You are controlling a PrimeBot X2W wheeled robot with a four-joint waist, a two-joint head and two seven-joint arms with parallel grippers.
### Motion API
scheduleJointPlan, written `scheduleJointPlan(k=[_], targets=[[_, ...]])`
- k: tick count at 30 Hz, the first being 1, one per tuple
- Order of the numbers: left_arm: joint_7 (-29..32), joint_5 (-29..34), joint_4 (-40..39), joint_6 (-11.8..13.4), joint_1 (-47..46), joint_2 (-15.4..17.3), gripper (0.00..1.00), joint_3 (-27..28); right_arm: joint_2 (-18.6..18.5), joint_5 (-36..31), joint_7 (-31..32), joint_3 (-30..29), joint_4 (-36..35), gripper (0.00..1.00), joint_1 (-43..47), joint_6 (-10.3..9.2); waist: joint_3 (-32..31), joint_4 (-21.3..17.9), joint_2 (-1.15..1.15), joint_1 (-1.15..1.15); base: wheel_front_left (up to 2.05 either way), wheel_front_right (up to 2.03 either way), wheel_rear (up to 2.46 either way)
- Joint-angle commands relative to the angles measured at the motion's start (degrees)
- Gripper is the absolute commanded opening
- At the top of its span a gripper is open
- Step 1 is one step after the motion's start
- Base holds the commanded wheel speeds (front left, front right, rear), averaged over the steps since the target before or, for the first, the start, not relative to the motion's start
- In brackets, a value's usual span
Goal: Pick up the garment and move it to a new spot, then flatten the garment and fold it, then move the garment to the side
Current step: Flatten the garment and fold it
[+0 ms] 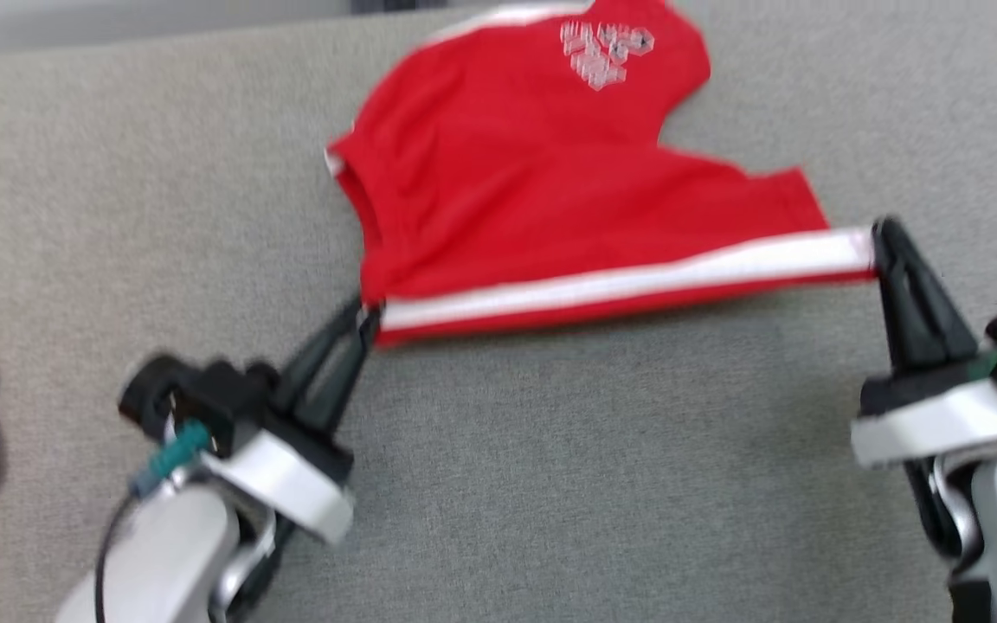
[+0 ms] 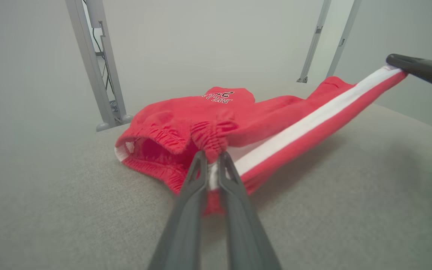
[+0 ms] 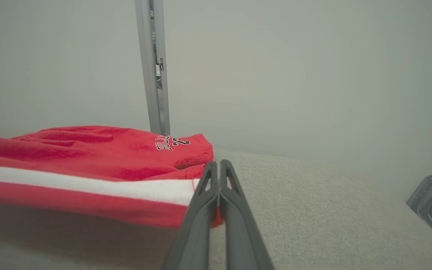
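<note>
The grey surface (image 1: 550, 484) carries the red shorts (image 1: 533, 190), w/ the bulk lying toward its far edge, approx mid-width. The white-striped side hangs taut btwn both arms, long axis running L-R across you. Your left gripper (image 1: 369, 324) is pinched on the waistband end and your right gripper (image 1: 884, 238) is clamped on the leg hem. Neither arm's nearer, so you'd prob. need both moving together.

Head view looks down; both wrist views, low, share the garment (image 1: 550, 190).
</note>
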Motion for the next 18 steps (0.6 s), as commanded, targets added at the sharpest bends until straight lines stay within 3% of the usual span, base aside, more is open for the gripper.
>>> scheduleJointPlan(k=[1,14,16,18], targets=[[-0.22,0.47,-0.58,0.64,1.66,0.34,0.0,0.05,-0.28,-0.39,-0.05,-0.26,-0.33,0.0,1.71,-0.02,-2.6,-0.33,0.0,0.0,0.0,0.0,0.0],[1.25,0.09,-8.84,6.56,16.72,1.8,0.0,-1.27,0.15,-0.93,-0.05,-4.18,-6.82,0.0,17.86,-0.03,-8.93,0.6,0.0,0.0,0.0,0.0,0.0],[2.75,-0.44,-10.73,6.32,17.8,2.11,0.0,-2.21,0.1,-1.7,-0.05,-5.55,-7.44,0.0,19.71,-0.03,-9.26,0.78,0.0,0.0,0.0,0.0,0.0],[5.67,-1.88,-12.69,4.46,18.36,2.31,0.0,-3.92,0.37,-2.88,-0.05,-6.94,-8.13,0.0,20.79,-0.03,-9.44,1.15,0.0,0.0,0.0,0.0,0.0]])
